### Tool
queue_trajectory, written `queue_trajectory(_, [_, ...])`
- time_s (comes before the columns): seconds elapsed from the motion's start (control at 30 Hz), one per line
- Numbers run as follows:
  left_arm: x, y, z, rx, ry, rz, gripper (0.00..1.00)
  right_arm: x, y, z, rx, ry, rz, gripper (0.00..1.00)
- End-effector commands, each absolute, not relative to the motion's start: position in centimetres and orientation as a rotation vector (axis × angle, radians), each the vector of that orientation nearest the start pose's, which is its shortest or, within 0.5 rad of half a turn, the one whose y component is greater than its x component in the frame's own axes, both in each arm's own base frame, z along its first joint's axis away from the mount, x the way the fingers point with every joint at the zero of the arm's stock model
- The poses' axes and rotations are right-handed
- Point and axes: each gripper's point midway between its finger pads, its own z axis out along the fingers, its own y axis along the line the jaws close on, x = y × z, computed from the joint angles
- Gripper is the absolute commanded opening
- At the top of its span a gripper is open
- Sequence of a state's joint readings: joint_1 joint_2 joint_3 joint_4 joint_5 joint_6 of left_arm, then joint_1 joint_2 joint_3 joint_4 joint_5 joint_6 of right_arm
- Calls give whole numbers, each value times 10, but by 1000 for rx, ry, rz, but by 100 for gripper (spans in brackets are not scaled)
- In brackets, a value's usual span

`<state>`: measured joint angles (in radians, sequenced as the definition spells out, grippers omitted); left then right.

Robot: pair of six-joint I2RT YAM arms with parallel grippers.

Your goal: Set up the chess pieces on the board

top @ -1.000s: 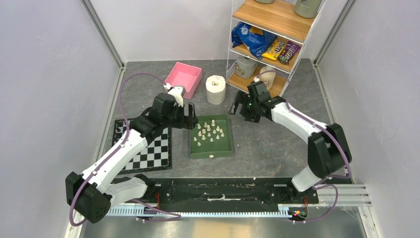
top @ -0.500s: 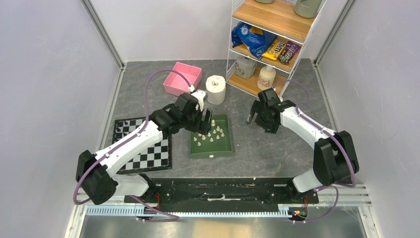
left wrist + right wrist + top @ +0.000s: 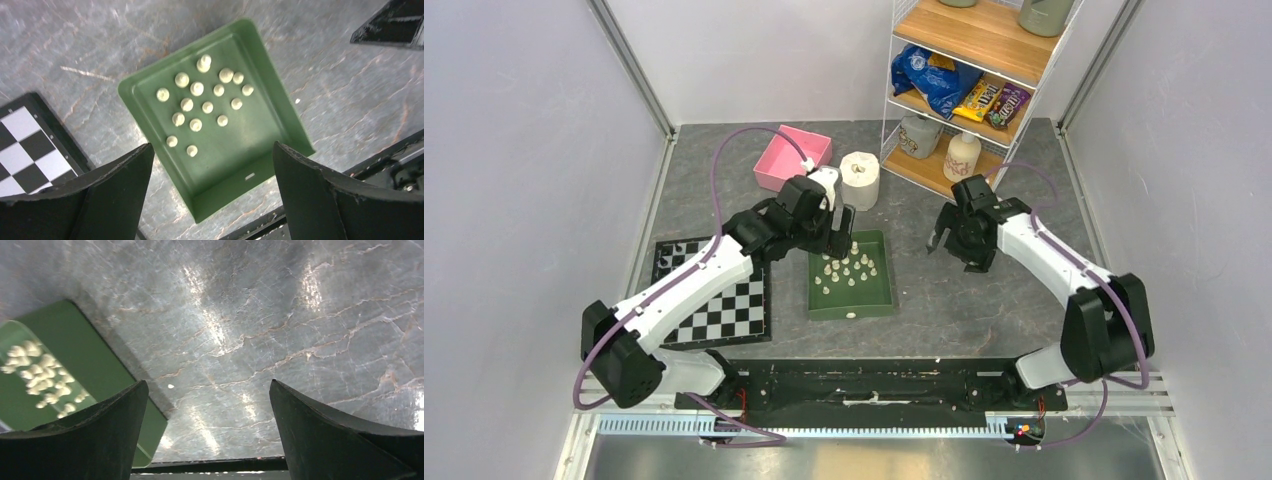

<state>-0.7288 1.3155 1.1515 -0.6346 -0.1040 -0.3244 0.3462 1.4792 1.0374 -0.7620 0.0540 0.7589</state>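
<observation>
Picking step: the left gripper (image 3: 212, 152) is hovering, wide open and empty, above small cream-white chess pieces (image 3: 197, 88) in a green rectangular tray (image 3: 245, 145). The next move is probably lowering onto one piece, then carrying it left to the flat black-and-white checkered board (image 3: 729, 310).

— Where do the chess pieces (image 3: 207, 106) sit?
— In the tray (image 3: 240, 150), right of the board (image 3: 734, 310).
— And behind the tray?
— The paper roll (image 3: 859, 180), with the box (image 3: 789, 170) to its left.
</observation>
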Motion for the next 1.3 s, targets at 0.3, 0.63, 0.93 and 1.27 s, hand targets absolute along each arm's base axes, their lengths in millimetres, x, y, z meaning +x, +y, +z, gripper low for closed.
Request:
queue_trajectory(0.3, [275,-230,206,431,2336,-342,91,306,121,134,543,2587,440,99])
queue_trajectory(0.63, [247,-259,149,445,2483,-305,83,294,106,146,425,2600,337,99])
queue_trajectory(0.93, [251,-270,104,373,2580,-180,65,288,108,135,429,2639,351,93])
queue_trajectory(1.27, [255,-288,75,391,2635,-193,46,293,114,135,446,2642,387,91])
